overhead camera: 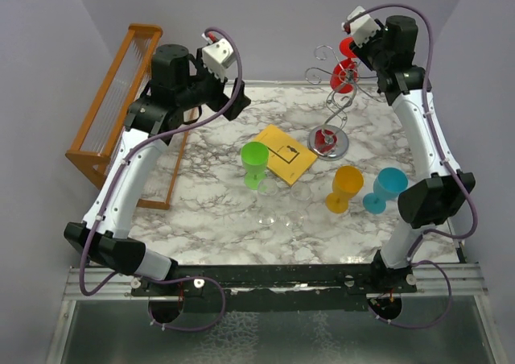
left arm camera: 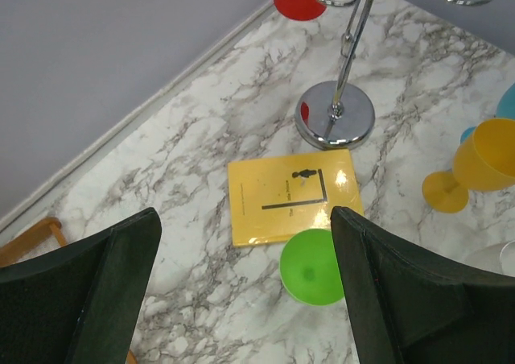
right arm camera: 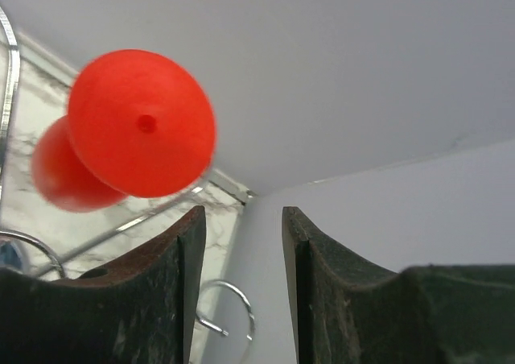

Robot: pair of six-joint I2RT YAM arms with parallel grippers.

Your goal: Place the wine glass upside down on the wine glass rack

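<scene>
A red wine glass [overhead camera: 344, 72] hangs upside down among the curled top arms of the silver wine glass rack [overhead camera: 334, 142], foot uppermost. The right wrist view shows its round foot [right arm camera: 142, 122] up and to the left of my fingers, bowl behind, and a wire ring of the rack [right arm camera: 229, 308] below. My right gripper [right arm camera: 243, 235] stands open beside the glass with nothing between its fingers. High over the left of the table my left gripper [left arm camera: 245, 243] is wide open and empty. Below it are a green glass [left arm camera: 312, 267] and the rack's round base [left arm camera: 334, 114].
A yellow book [overhead camera: 283, 154] lies mid-table beside the green glass [overhead camera: 255, 163]. An orange glass [overhead camera: 346, 188] and a blue glass [overhead camera: 386, 188] stand front right. Two clear glasses stand near the front. An orange-brown wooden slatted rack [overhead camera: 113, 98] leans at the left wall.
</scene>
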